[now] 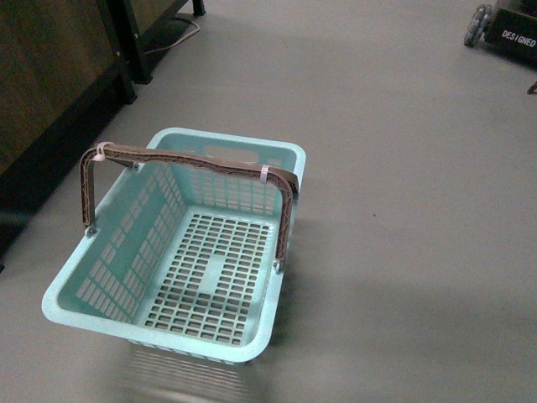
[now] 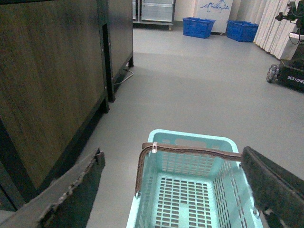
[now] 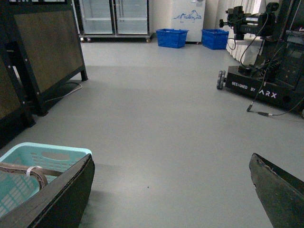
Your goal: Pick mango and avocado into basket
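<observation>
Empty teal basket [image 1: 126,243] sits on the floor [image 1: 403,168] at 7 o'clock, nearer the left fingers [image 2: 71,194], spread wide, holding nothing; right fingers [image 3: 61,199] likewise. Mango and avocado are out of view.

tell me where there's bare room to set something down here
The basket is bare inside; its raised handle crosses the middle. Grey floor right of it is wide open. The left is tight, by the dark cabinet.

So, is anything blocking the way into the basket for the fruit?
Only its own handles, standing upright together across the middle of the opening. The basket is otherwise empty. Neither mango nor avocado is in view.
</observation>
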You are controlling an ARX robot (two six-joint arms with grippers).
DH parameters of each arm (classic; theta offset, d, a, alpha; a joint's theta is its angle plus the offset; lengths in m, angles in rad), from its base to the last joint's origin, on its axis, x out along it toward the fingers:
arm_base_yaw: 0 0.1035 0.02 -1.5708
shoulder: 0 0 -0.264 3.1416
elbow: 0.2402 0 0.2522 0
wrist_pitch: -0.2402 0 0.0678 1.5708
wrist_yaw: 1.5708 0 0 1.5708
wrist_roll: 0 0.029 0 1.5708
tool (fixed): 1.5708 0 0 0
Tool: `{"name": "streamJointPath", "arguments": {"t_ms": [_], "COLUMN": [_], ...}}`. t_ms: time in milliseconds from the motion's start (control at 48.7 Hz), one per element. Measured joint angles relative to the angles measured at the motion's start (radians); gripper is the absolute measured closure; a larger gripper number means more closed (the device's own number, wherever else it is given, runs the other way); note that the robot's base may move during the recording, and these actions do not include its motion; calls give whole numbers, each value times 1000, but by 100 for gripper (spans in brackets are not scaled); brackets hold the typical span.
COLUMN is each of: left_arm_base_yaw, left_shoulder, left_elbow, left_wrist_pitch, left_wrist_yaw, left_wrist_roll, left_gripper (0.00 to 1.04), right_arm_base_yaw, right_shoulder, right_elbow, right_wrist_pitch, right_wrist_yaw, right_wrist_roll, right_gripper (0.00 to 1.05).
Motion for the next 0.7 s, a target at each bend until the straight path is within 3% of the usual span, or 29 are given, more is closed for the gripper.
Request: {"name": "streamJointPath", "arguments": {"t_ms": [62,698], "left_arm_base_yaw": [0,0], "left_shoulder": [0,0], "left_elbow": [0,0], "left_wrist_pitch": [0,0], "left_wrist_yaw": [0,0], "left_wrist_roll": [1,1], "left_gripper": [6,7], "right_arm_base_yaw": [0,0], "right_shoulder": [0,0], "right_elbow": [0,0], "right_wrist_pitch": [0,0], "right_wrist_yaw": [0,0], "right_wrist_roll": [0,0], "right_gripper": [8,8]}}
